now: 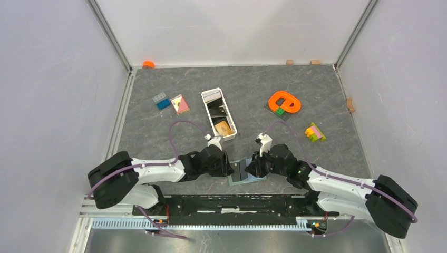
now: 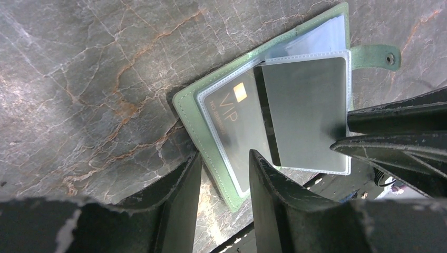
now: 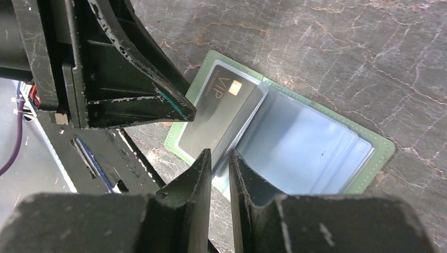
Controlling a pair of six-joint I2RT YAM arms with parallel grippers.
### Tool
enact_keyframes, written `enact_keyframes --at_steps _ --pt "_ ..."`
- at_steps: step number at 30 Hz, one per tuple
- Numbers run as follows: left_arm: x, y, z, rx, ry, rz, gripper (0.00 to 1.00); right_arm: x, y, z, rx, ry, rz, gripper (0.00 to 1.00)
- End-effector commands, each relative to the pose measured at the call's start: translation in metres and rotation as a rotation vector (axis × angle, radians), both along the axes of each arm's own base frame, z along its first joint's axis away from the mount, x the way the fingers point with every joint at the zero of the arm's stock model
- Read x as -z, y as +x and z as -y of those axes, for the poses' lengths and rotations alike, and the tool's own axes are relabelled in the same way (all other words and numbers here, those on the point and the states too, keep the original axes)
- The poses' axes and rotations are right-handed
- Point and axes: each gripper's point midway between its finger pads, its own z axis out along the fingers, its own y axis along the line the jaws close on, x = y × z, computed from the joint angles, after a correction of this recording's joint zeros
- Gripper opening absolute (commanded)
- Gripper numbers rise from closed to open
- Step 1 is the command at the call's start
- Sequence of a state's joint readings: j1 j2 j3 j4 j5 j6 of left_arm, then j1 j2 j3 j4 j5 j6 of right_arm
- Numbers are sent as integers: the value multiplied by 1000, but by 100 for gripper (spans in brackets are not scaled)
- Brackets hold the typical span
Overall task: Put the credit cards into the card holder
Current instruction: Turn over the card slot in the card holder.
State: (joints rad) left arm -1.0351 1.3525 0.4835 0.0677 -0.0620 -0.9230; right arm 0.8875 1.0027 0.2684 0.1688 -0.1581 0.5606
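Bright, even overhead light with soft shadows; the clear sleeve (image 2: 305,113) shows dull glare, close edges blurred.

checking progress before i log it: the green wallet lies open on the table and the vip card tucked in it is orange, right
Not quite. The VIP card tucked in the green wallet is black with a small gold chip, not orange, as the left wrist view shows plainly. The rest holds: the wallet lies open on the table.
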Motion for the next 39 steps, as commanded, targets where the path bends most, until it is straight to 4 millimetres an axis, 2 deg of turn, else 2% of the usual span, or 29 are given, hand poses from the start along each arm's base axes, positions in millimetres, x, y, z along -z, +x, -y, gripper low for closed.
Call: enact_keyframes --at_steps 1,5,12,18,25,29,31,34,36,39 --pt "3 0 -2 -31 -21 -20 45 -18 0 -17 -37 61 31 25" --pt "-2 1 -4 -33 -39 -5 46 -22 1 -22 -46 71 37 30" --pt "-7 5 -11 -46 -52 9 49 -25 4 -29 -46 59 56 45" --pt "-14 8 -21 -62 -67 14 51 -34 4 -40 -68 70 72 49" --pt "-23 18 -53 -89 -7 29 55 -30 -2 -52 -108 77 56 51" --pt "-42 27 -71 -109 -16 50 58 -38 0 -57 -118 81 82 56" --pt "-56 33 -78 -101 -12 67 62 -43 7 -54 -107 50 118 60" --pt "-76 40 -91 -79 19 78 70 -55 28 -43 -60 -60 215 68" --pt "-93 51 -100 -68 36 96 74 -66 50 -31 7 -167 286 73" --pt "-106 67 -105 -55 52 103 77 -82 79 -18 73 -273 353 79"
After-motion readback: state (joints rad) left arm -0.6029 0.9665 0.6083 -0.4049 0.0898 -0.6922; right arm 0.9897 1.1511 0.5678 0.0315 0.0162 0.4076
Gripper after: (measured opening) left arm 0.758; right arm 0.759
